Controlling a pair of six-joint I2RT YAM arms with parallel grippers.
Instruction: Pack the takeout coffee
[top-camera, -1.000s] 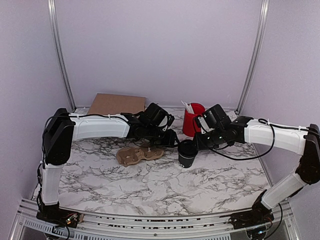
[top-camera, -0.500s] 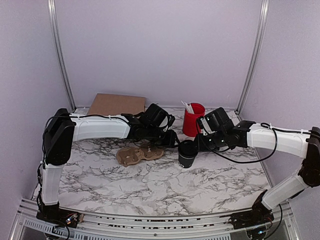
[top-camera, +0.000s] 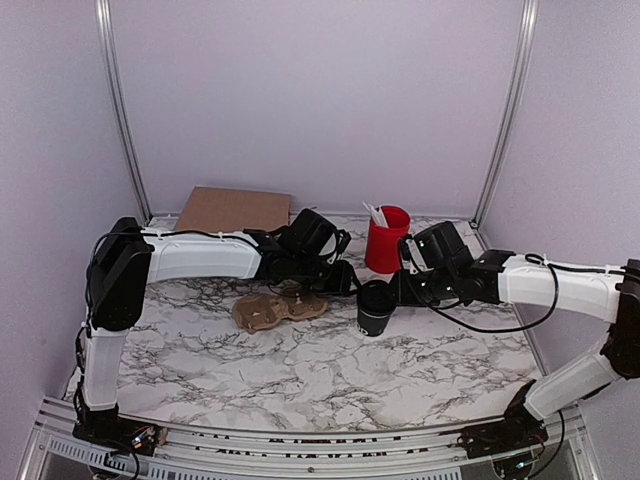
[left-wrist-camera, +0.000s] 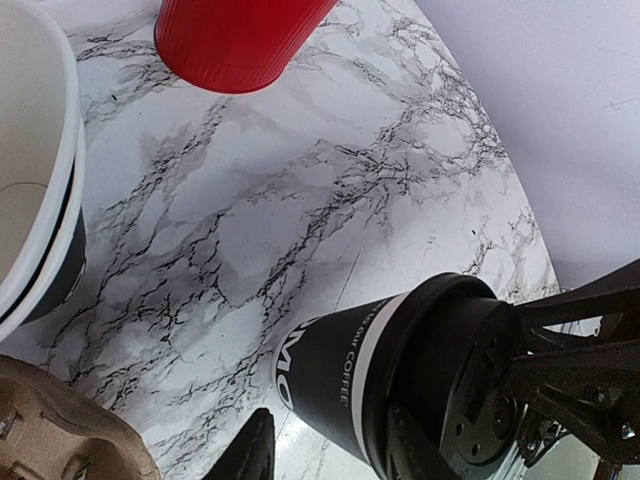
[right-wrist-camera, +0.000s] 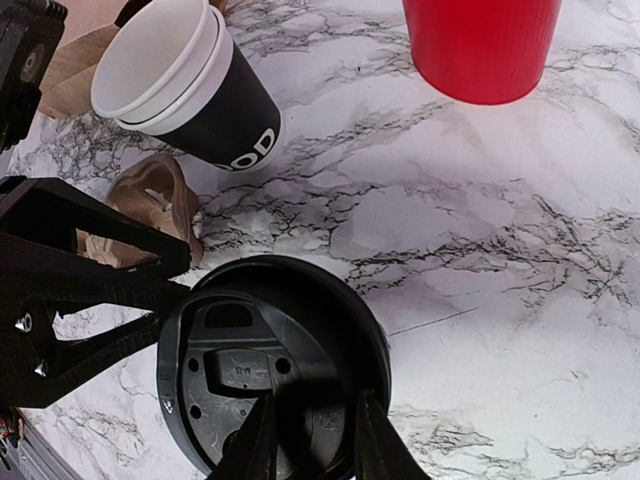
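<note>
Paper bag (top-camera: 235, 208): lies flat at the back left, in the same place as a second ago.
Cup carrier (top-camera: 270, 310): sits on the table (top-camera: 300, 370) just left of the cup and has not shifted; no cup is in it.
Stack of cups (right-wrist-camera: 185, 95): stands behind the carrier, and nothing touches it.
Left hand (left-wrist-camera: 325, 452): its fingers are part shut at the near left side of the cup, by the lid's rim. They have drawn in a little over the last second, but a sliver of table shows between one finger and the cup.
Takeout coffee (top-camera: 375, 312): stands upright with its lid on, mid-table between the two hands. It is on the spot it held a second ago.
Right hand (right-wrist-camera: 312, 440): its forearm has sunk lower. The fingers are narrowly parted, with their tips on the near part of the lid. I cannot tell whether they pinch the lid or only press on it.
Red cup (top-camera: 386, 240): stands behind the coffee, well clear of both hands.
Meaning for the task: the only changes are the left fingers closing in and the right arm settling. This looks like a grasp being set up with the cup steadied from above. The lift into the carrier is not yet done.
</note>
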